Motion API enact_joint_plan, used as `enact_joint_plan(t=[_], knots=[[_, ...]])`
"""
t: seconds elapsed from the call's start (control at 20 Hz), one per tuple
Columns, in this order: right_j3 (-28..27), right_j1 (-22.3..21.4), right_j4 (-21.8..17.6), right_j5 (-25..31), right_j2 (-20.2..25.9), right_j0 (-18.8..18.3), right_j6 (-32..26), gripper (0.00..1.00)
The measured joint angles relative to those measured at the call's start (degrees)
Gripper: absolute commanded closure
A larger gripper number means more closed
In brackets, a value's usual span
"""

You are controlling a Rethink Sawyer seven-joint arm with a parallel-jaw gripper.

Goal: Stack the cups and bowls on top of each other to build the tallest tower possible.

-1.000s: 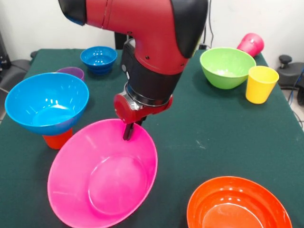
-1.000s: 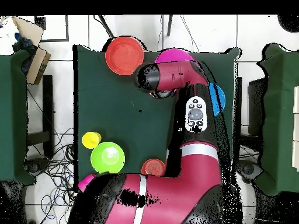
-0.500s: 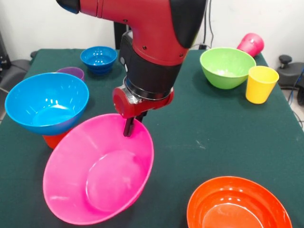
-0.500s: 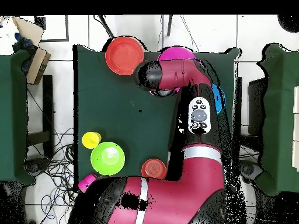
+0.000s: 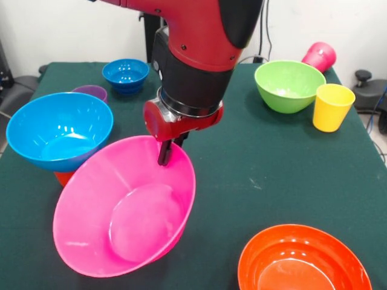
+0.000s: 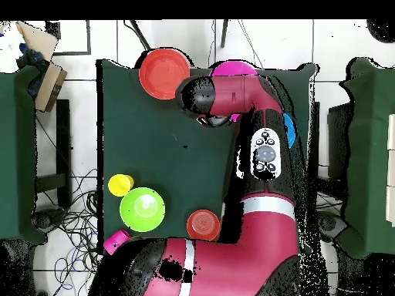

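Note:
My gripper is shut on the far rim of the very large pink bowl and holds it tilted, its near side low over the table. In the overhead view the arm covers most of the pink bowl. The medium blue bowl sits on top of the orange cup just left of the pink bowl. The large orange bowl stands at the front right. The lime green bowl, the yellow cup and the magenta cup, which lies on its side, are at the far right.
The small blue bowl and the purple cup stand at the far left. The small orange bowl shows only in the overhead view, near the robot's base. The green table ends close behind the magenta cup.
The gripper has risen a little with the pink bowl's rim. The bowl has tipped further and shifted left towards the blue bowl.

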Motion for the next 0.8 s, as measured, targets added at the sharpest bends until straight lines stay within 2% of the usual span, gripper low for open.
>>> enact_joint_plan(t=[0.8], knots=[[0.00,-2.74,2.41,7.32,-0.01,-0.30,0.00,1.00]])
